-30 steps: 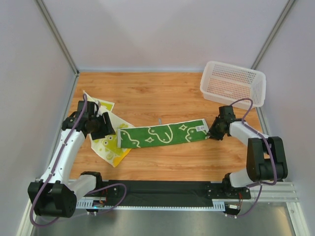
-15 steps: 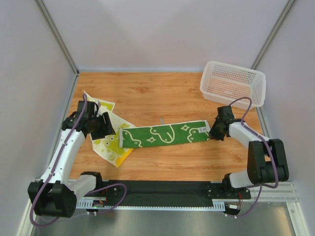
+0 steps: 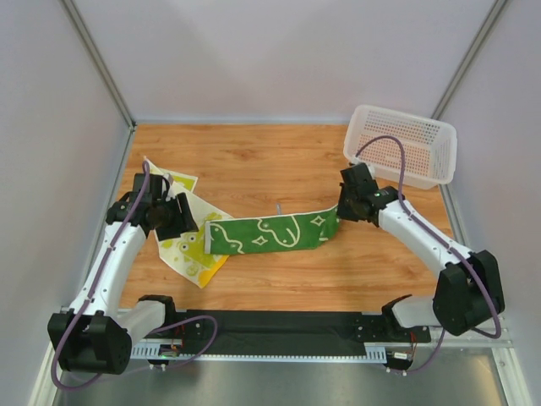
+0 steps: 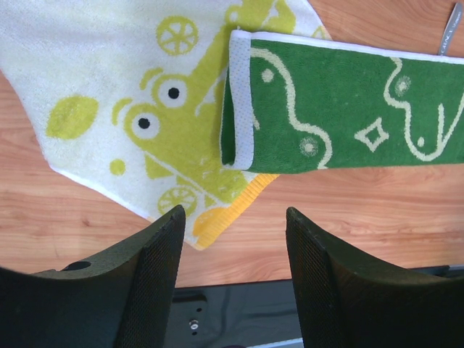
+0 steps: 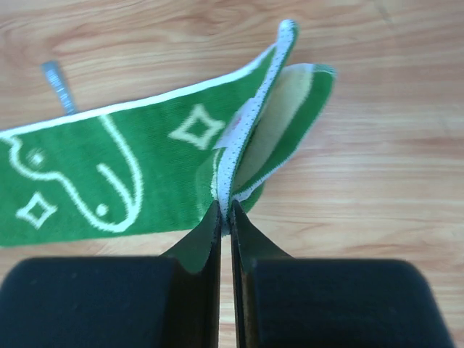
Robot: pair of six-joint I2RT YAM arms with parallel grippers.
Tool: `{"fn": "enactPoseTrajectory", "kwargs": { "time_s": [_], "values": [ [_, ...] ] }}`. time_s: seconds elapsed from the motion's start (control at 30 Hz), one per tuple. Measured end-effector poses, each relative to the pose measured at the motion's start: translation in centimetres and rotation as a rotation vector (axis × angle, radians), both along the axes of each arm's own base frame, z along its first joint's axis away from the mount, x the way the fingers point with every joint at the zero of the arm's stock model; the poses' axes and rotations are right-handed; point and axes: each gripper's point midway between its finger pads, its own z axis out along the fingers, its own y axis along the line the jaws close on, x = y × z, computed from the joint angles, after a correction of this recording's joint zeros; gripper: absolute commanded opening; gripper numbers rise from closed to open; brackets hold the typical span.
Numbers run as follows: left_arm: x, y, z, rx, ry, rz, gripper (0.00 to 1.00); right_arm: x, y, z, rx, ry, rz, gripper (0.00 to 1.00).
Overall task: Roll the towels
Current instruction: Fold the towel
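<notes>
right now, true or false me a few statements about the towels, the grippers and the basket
1. The right gripper is shut on the green towel's end. True.
2. The green towel lies partly on the yellow towel. True.
3. The left gripper grips the yellow towel. False: the left gripper hovers open above it, holding nothing.
4. The green towel is in the white basket. False: it lies outside the basket.

The right gripper [image 5: 225,216] pinches the white-edged end of the green towel [image 5: 123,181] between its closed fingers, that end curling up to show a paler underside, while the rest lies flat on the wooden table [image 5: 377,174] with a grey tag [image 5: 58,87] at its far edge.
</notes>
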Motion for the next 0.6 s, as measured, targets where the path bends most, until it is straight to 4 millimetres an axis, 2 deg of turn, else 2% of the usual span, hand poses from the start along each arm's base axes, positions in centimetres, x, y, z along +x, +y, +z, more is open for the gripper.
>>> {"fn": "enactPoseTrajectory", "kwargs": {
  "time_s": [0.3,0.43,0.6],
  "values": [
    [0.1,-0.2,0.2,-0.012,-0.013,-0.006,0.65,-1.3,11.2,2.7,-0.033,-0.042,0.303,0.00],
    [0.1,-0.3,0.5,-0.019,-0.024,-0.010,0.64,-1.2,16.5,4.4,-0.019,-0.080,0.405,0.00],
    [0.1,-0.3,1.0,-0.020,-0.050,-0.009,0.64,-1.9,21.3,5.5,-0.009,-0.107,0.490,0.00]
  ]
}}
